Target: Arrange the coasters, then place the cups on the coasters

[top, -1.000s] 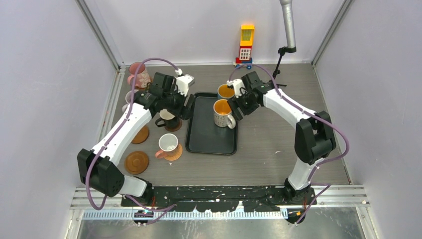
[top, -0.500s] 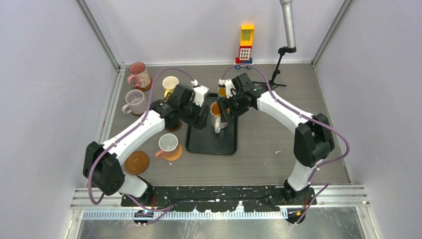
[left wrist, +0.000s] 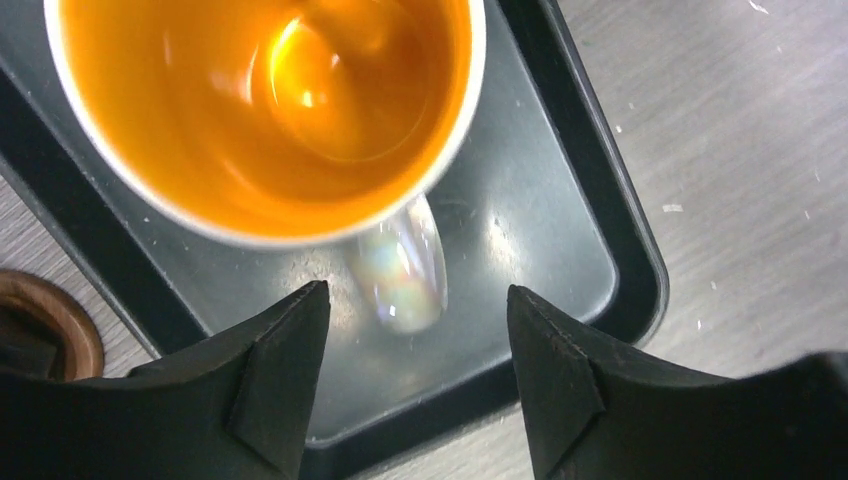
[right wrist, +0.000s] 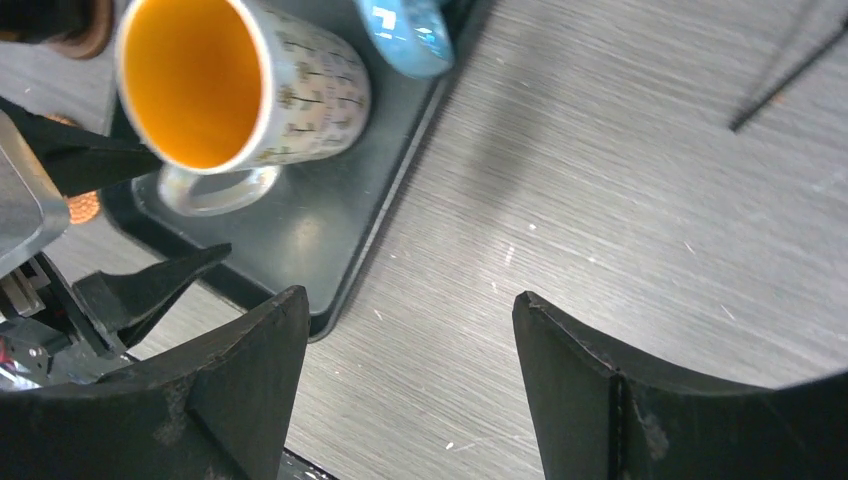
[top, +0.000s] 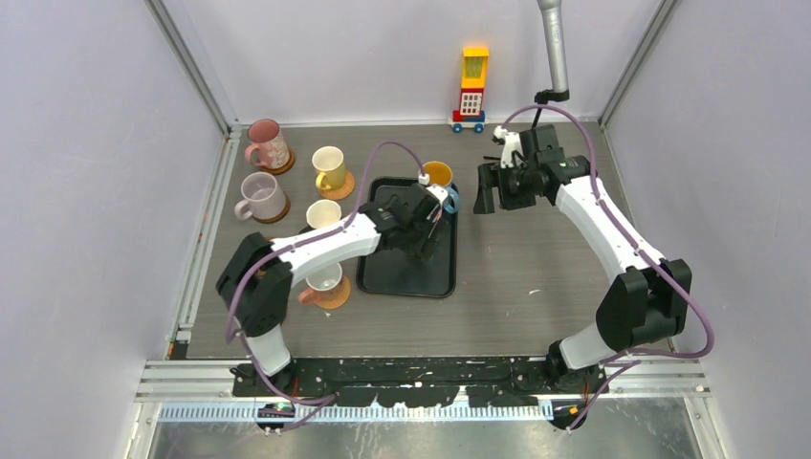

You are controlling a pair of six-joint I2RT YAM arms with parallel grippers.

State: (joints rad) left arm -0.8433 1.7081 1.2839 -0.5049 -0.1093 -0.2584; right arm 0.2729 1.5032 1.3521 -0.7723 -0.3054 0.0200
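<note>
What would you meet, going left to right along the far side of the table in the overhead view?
In order: pink mug → pale yellow mug → blue mug, orange inside → toy block tower → grey pole.

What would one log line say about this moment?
left hand: open, at handle of patterned mug | right hand: open, empty, over table | patterned mug: on black tray

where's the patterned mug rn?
The patterned mug is on the black tray at mid-table, next to the blue mug. Its handle lies just ahead of the open left gripper, not gripped.
</note>
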